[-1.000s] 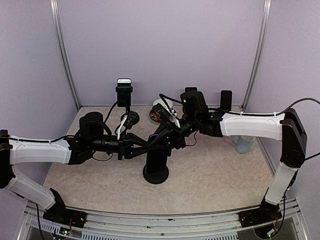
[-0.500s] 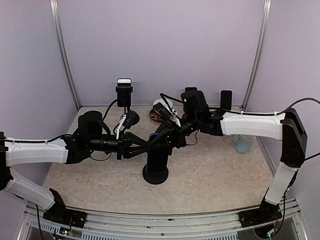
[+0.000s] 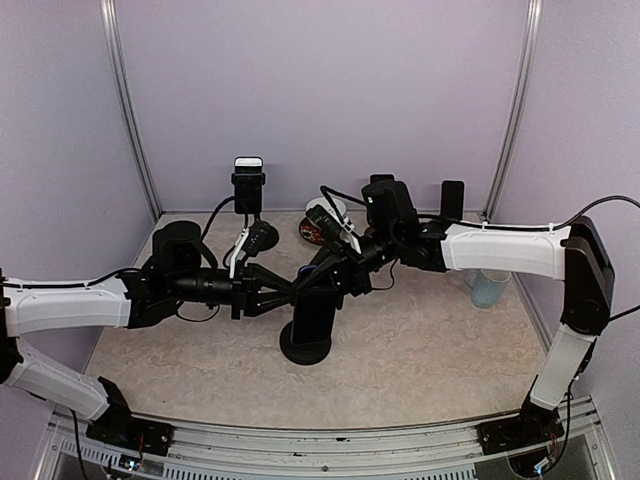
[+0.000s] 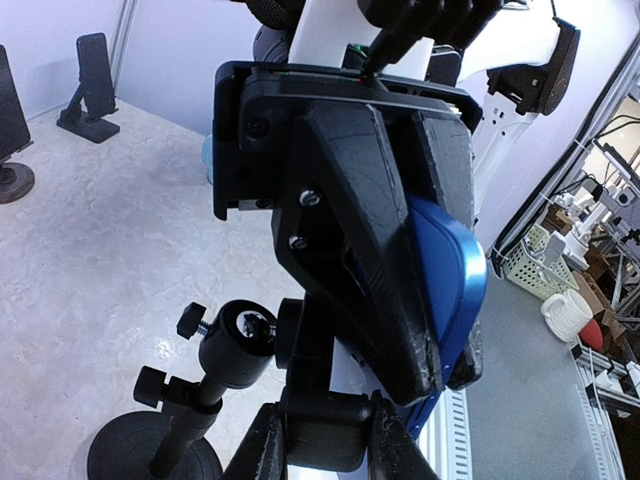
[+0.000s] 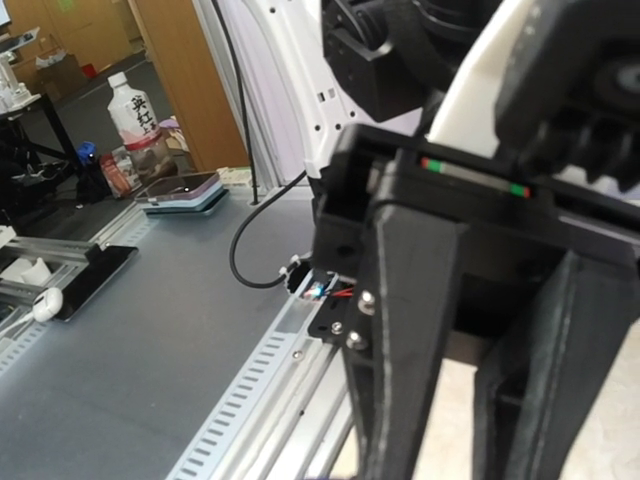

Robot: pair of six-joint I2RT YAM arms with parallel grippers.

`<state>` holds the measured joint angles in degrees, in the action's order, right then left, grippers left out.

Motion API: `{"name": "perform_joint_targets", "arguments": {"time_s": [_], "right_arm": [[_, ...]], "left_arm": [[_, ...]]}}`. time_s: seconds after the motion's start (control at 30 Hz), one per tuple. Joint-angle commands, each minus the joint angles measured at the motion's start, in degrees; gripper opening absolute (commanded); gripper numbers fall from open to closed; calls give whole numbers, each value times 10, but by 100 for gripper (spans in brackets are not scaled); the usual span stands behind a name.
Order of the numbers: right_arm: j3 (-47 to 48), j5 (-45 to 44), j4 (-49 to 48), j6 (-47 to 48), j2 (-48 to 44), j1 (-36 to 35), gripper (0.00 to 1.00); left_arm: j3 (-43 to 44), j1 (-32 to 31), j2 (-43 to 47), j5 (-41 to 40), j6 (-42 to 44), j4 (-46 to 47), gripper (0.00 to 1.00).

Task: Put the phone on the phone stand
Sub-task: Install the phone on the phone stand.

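The phone (image 4: 452,270), in a blue case, hangs upright in the left wrist view with my right gripper (image 3: 326,274) shut on it from above. Below and left of it is the black phone stand (image 4: 236,345), showing its ball joint, a knob screw and its round base (image 3: 305,350). My left gripper (image 4: 325,448) is shut on the black block at the bottom of the stand's cradle, directly under the phone. In the top view the two grippers meet above the base at mid-table. The right wrist view is filled by black gripper parts, and the phone does not show there.
Three other stands stand at the back wall (image 3: 248,180) (image 3: 452,200). A bowl (image 3: 322,226) sits behind the grippers and a light blue mug stands at the right. A black cable (image 3: 215,225) trails at the back left.
The left gripper and the stand have shifted a little to the left. The right gripper with the phone has hardly moved.
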<state>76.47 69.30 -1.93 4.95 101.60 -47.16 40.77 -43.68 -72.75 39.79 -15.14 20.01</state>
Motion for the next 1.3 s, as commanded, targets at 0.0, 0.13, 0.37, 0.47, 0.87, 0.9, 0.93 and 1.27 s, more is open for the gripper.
{"name": "perform_joint_targets", "arguments": {"time_s": [0.0, 0.13, 0.37, 0.47, 0.87, 0.9, 0.93, 1.27], "right_arm": [[-12, -14, 61, 14, 0, 37, 0], [-16, -16, 60, 14, -3, 38, 0], [-21, -22, 59, 11, -4, 42, 0], [-21, -25, 59, 10, -2, 43, 0], [-8, -42, 71, -5, 14, 46, 0], [-5, -43, 75, -6, 16, 46, 0], [-3, -44, 78, -7, 18, 46, 0], [4, -55, 86, -23, 39, 53, 0]], "left_arm": [[12, 15, 62, 28, 11, 70, 0], [9, 18, 70, 23, 12, 66, 0], [7, 20, 80, 14, 11, 61, 0], [6, 20, 86, 12, 12, 58, 0], [3, 22, 96, 3, 11, 59, 0], [2, 22, 97, 2, 12, 58, 0], [2, 22, 98, 0, 14, 58, 0], [-2, 24, 108, -7, 16, 57, 0]]}}
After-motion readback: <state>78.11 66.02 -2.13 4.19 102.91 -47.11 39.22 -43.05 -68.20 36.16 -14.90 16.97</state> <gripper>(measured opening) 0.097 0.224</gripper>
